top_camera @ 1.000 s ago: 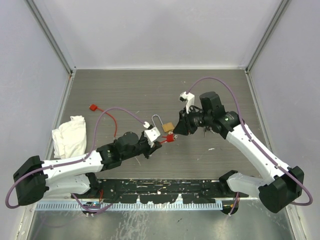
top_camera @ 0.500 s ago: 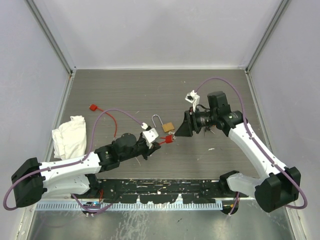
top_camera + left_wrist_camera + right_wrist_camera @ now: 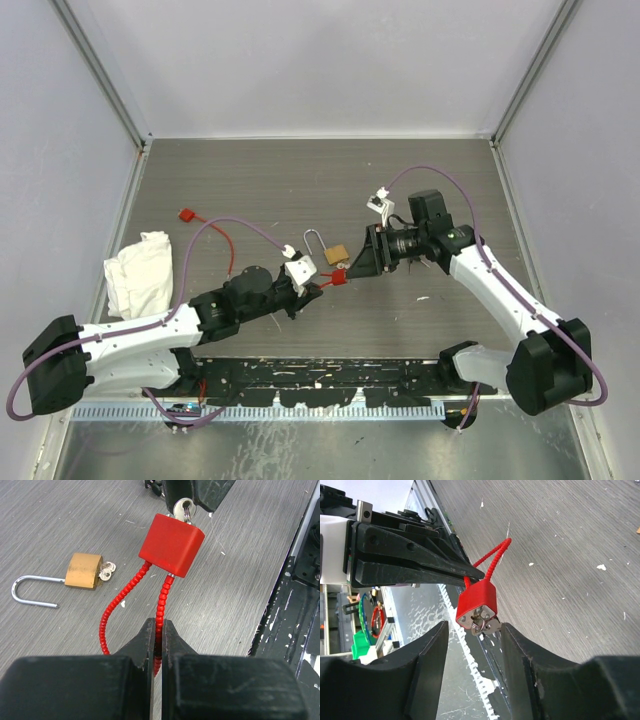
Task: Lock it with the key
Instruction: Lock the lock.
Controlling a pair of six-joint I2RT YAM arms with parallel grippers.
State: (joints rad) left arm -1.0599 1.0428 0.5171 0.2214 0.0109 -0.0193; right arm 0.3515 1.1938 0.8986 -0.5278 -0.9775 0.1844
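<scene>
A red padlock [image 3: 171,545] with a red cable shackle hangs above the table, and my left gripper [image 3: 157,625] is shut on one strand of that cable. The top view shows the padlock [image 3: 338,277] between the two grippers. The key [image 3: 482,625], a small silver bunch on a ring, sticks out of the lock body's [image 3: 476,604] end face. My right gripper [image 3: 474,627] is open, one finger on each side of the key, which lies close to the right-hand finger. The key [image 3: 184,509] also shows in the left wrist view, with the right gripper [image 3: 358,270] just behind it.
A brass padlock [image 3: 337,254] with its silver shackle swung open lies on the table just behind the grippers, small keys at its base [image 3: 106,570]. A crumpled white cloth [image 3: 138,270] sits at the left. A red tag [image 3: 186,214] with a red cord lies behind it.
My right gripper has opened from nearly shut and its wrist has turned, staying at the key end of the red padlock. The left gripper keeps its hold on the cable.
</scene>
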